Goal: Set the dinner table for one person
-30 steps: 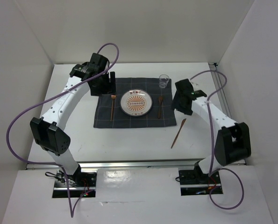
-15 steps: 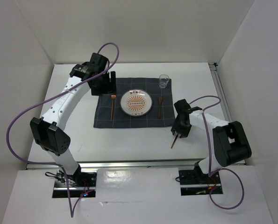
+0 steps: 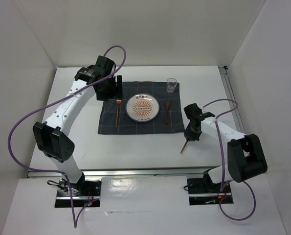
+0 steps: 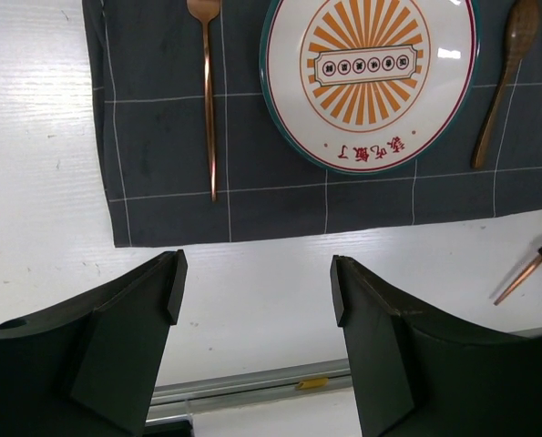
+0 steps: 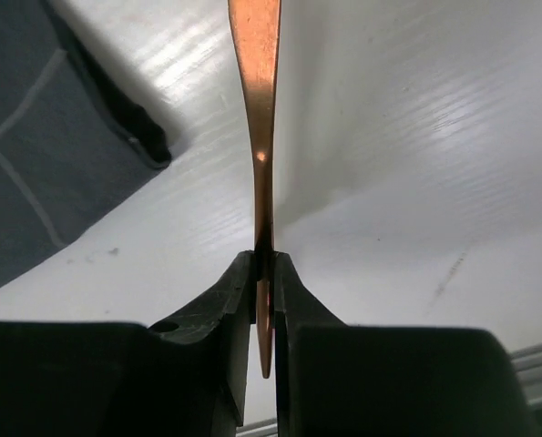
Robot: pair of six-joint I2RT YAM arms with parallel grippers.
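A dark grey checked cloth [image 3: 111, 125] lies on the white dinner table [image 3: 135, 147]. On it sit a sunburst plate [image 3: 143, 107], a copper fork [image 3: 118, 113] to its left, a spoon [image 3: 167, 111] to its right and a glass [image 3: 171, 85] at the far right corner. Right of the cloth, my right gripper [image 3: 190, 136] is shut on the upper part of a copper knife [image 3: 186, 144], whose thin body [image 5: 261, 109] is pinched between the jaws of the right gripper [image 5: 264, 282]. My left gripper [image 4: 257, 291] is open and empty, hovering over the cloth's far left corner [image 3: 117, 83].
White walls enclose the table on three sides. A metal rail [image 3: 135, 171] runs along the near edge by the arm bases. In the left wrist view the plate [image 4: 371, 77], fork [image 4: 209, 100], spoon [image 4: 503, 82] and the knife's tip [image 4: 526, 278] show.
My right arm came down from beside the spoon to the knife on the table and closed its jaws on it. The left arm has stayed put.
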